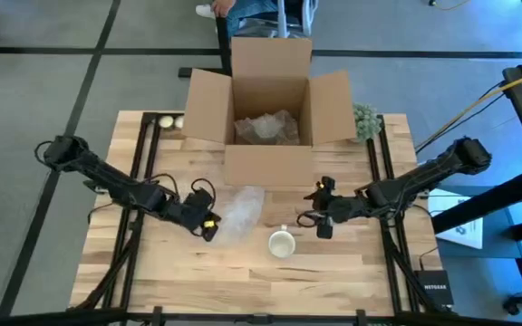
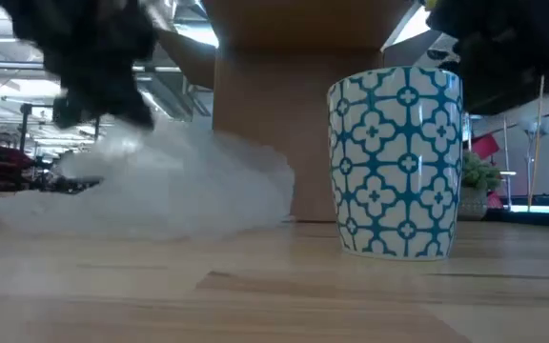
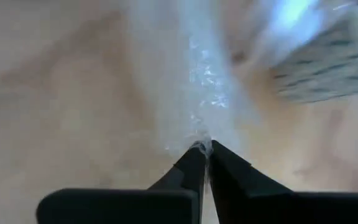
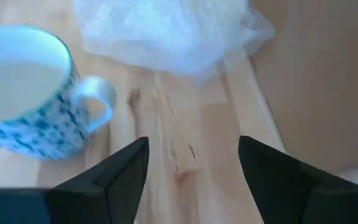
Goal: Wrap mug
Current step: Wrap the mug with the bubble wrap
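From above, the wooden surface (image 1: 152, 263) holds one mug (image 1: 282, 243), one sheet of bubble wrap (image 1: 239, 209) and one open cardboard box (image 1: 270, 109). The mug stands upright near the middle of the front edge. The wrap lies just beside it, closer to the box. The box sits at the back edge with more crumpled packing inside. One small green plant (image 1: 365, 120) sits by the back right corner, and two pale balls (image 1: 171, 121) lie near the back left corner. The left pincer (image 1: 209, 225) is at the wrap's edge. The right pincer (image 1: 323, 223) hangs near the mug.

Down at surface height, the mug has a blue and white pattern. It looks hard, heavy and smooth, so I think it could slip or break if dropped. The wrap is a soft, light heap that bends easily.

Past the left wrist, the left pincer is closed tight on a thin edge of the wrap. An edge like this seems a good place to hold it.

Past the right wrist, the right pincer is open and holds nothing. The mug has one handle (image 4: 98, 99). The rim or the handle looks like the best place to take it.
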Tool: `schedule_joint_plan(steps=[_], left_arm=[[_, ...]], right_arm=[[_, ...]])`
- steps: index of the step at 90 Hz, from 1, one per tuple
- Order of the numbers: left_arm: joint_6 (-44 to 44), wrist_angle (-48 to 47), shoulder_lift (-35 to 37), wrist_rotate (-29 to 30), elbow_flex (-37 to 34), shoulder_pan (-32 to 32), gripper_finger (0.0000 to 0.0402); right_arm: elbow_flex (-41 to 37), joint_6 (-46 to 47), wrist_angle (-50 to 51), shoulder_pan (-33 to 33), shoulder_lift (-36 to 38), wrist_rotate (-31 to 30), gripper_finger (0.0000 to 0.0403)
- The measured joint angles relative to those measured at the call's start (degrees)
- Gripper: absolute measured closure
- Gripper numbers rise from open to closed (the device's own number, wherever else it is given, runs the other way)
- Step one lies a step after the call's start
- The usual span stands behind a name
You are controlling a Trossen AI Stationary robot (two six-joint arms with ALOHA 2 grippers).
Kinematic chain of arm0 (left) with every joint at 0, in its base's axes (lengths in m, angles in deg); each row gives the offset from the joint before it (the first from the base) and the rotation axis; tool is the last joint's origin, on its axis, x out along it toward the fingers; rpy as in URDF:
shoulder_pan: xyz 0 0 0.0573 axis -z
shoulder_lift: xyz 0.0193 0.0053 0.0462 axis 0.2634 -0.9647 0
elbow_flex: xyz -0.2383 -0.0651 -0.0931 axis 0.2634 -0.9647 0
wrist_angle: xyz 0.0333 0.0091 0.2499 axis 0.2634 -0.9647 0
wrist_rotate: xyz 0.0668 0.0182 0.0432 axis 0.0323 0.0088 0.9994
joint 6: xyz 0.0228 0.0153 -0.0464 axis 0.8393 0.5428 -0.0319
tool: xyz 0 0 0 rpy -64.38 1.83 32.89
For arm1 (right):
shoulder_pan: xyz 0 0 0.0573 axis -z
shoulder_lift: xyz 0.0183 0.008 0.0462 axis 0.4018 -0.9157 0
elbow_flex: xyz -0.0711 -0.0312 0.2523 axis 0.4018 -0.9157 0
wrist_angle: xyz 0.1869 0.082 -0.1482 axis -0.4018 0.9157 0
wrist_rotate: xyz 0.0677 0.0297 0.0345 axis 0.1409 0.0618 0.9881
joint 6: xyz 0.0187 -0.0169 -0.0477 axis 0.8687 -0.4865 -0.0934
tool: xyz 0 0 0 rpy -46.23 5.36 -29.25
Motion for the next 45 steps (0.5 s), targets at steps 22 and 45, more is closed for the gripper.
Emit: schedule_joint_plan(steps=[22, 45], left_arm=[[7.0, 14.6, -3.0, 2.3, 4.0, 4.6, 0.0402], [4.7, 28.1, -16.0, 1.5, 4.0, 5.1, 0.0401]], right_arm=[[0.0, -8.6, -15.7, 0.0, -7.0, 2.5, 0.0167], [0.4, -13.4, -21.5, 0.1, -11.8, 2.4, 0.0167]])
